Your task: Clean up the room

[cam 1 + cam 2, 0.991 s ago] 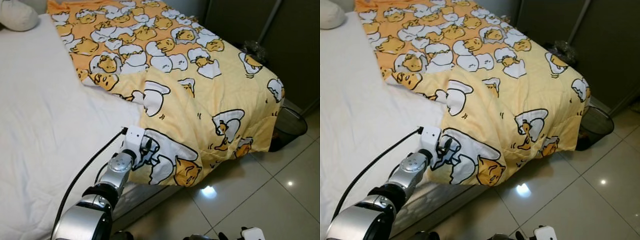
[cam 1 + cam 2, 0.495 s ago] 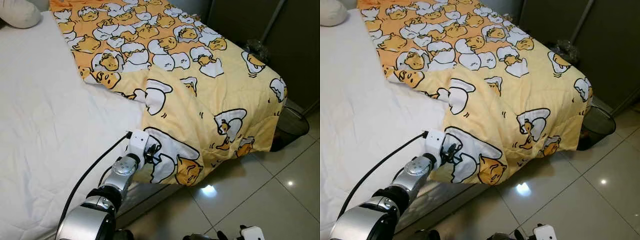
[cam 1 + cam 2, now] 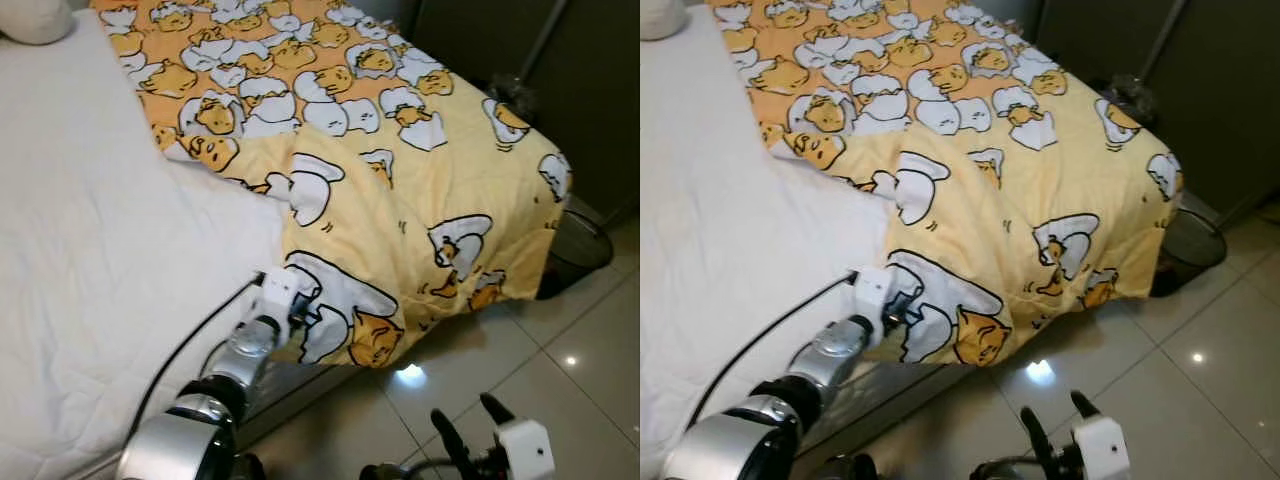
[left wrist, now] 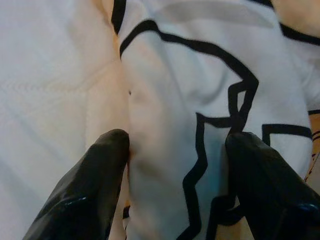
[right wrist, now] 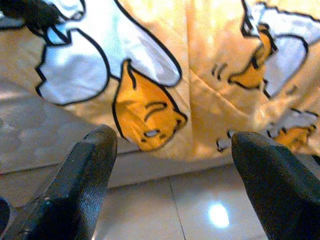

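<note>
A yellow blanket (image 3: pixel 400 150) printed with cartoon eggs covers the right part of the bed and hangs over its foot and its near side. On the left the white sheet (image 3: pixel 90 250) lies bare. My left gripper (image 3: pixel 303 305) rests at the blanket's lower left edge, by the side of the bed. In the left wrist view its fingers (image 4: pixel 100 170) stand open, with a fold of the blanket (image 4: pixel 190 100) bulging between them. My right gripper (image 3: pixel 467 425) is raised low over the floor, open and empty, facing the hanging blanket (image 5: pixel 200 75).
A black wire bin (image 3: pixel 582 240) stands on the glossy tiled floor (image 3: pixel 560 370) at the foot of the bed. Dark cupboard doors (image 3: pixel 600 80) lie behind it. A pale pillow (image 3: pixel 35 18) sits at the head of the bed.
My right gripper has risen into the bottom of the eye views, fingers spread. The left gripper stays at the blanket's edge. The camera has shifted slightly.
</note>
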